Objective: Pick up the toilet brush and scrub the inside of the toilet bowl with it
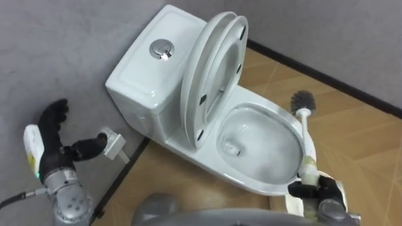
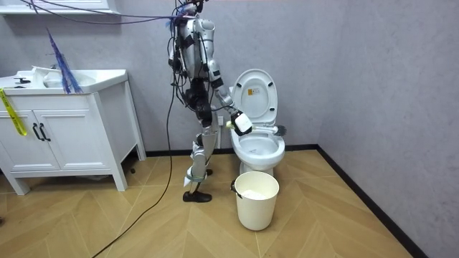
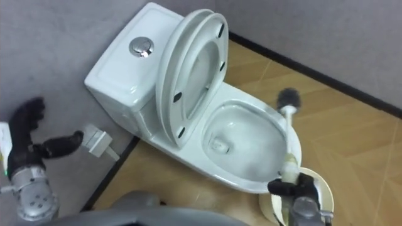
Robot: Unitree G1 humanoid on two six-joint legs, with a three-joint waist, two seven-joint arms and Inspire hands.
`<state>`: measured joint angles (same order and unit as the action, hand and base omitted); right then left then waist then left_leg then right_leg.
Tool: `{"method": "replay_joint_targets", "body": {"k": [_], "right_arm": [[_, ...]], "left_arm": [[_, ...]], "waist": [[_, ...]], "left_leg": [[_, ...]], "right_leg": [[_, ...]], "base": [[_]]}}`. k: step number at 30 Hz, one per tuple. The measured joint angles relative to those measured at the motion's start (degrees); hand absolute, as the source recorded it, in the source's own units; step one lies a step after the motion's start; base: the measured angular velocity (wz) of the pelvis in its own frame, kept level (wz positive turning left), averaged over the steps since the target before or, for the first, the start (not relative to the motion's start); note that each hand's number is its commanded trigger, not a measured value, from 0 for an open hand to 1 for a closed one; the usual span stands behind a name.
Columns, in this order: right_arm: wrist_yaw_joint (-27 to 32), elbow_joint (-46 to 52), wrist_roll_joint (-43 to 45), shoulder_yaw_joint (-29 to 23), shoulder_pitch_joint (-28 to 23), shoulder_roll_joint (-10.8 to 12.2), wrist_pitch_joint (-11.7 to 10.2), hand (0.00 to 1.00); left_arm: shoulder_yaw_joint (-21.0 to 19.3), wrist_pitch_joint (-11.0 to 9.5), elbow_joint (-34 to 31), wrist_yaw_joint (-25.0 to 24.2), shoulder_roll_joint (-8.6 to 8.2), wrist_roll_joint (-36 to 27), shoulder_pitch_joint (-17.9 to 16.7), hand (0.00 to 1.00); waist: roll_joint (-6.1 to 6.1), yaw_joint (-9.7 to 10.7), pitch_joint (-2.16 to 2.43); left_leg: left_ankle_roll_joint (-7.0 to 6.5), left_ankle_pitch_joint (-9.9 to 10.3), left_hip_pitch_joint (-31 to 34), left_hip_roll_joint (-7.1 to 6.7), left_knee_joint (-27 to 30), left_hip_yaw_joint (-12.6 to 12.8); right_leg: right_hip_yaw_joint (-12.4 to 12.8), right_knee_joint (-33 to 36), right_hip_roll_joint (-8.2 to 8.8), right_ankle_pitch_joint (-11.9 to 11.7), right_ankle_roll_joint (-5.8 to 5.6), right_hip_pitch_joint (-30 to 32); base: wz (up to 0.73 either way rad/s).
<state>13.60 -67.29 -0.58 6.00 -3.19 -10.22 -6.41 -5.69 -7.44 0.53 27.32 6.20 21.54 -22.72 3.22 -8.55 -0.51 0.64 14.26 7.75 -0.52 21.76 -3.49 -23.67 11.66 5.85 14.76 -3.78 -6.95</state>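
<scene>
The right hand (image 1: 319, 189) is clenching the brush (image 1: 306, 135) low on its handle, bristles pointing up beyond the fingers, outside the bowl (image 1: 245, 180). I'd be tipping the head down inside. The bowl rim is crowding the fingers' left and a bucket (image 2: 257, 199) is sitting beneath them. The left hand (image 1: 55, 135) is open beside the wall valve.

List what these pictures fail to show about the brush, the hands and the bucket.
- Right hand on the toilet brush: the hand itself hides its underside, eye views.
- Bucket: bottom hidden by its own wall, room view.
- Left hand: contact with the wall valve unclear, left eye view.
</scene>
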Motion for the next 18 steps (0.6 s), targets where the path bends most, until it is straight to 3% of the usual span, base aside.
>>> {"method": "replay_joint_targets", "body": {"k": [2,8,15,18], "right_arm": [[-0.96,-1.24,1.86,2.4,0.24,0.2,0.01,1.0],[-2.69,-1.99,5.57,3.97,0.45,0.35,0.13,1.0],[-4.0,-1.95,9.19,3.86,-0.04,-0.09,0.28,1.0],[-5.19,-2.11,9.52,3.88,-0.35,-0.51,0.32,1.0]], "left_arm": [[2.09,-0.91,-3.31,0.96,1.54,0.68,1.77,0.0],[2.83,-3.64,-5.82,1.43,4.65,5.84,8.69,0.0],[6.82,-3.61,-5.1,0.72,4.75,9.06,8.76,0.0],[8.84,-3.55,-1.4,0.38,4.78,9.41,8.42,0.0]], "waist": [[-0.39,0.04,0.1],[-0.39,0.97,0.1],[-0.67,2.07,0.29],[-0.87,2.75,0.41]], "left_leg": [[-0.06,-0.04,0.03,-0.05,-0.02,0.15],[-0.09,-0.14,0.0,-0.16,-0.13,0.42],[-0.13,-0.19,-0.36,-0.07,-1.46,1.86],[-0.18,-0.61,-1.43,-0.21,-3.15,2.37]], "right_leg": [[0.18,0.0,0.09,0.0,0.0,0.2],[1.07,-0.21,0.19,-0.02,0.0,0.55],[2.83,-1.14,0.28,-0.1,0.07,1.2],[3.21,-1.14,0.59,-0.11,0.05,1.1]], "base": [[0.0],[-0.06],[-0.13],[-0.06]]}}
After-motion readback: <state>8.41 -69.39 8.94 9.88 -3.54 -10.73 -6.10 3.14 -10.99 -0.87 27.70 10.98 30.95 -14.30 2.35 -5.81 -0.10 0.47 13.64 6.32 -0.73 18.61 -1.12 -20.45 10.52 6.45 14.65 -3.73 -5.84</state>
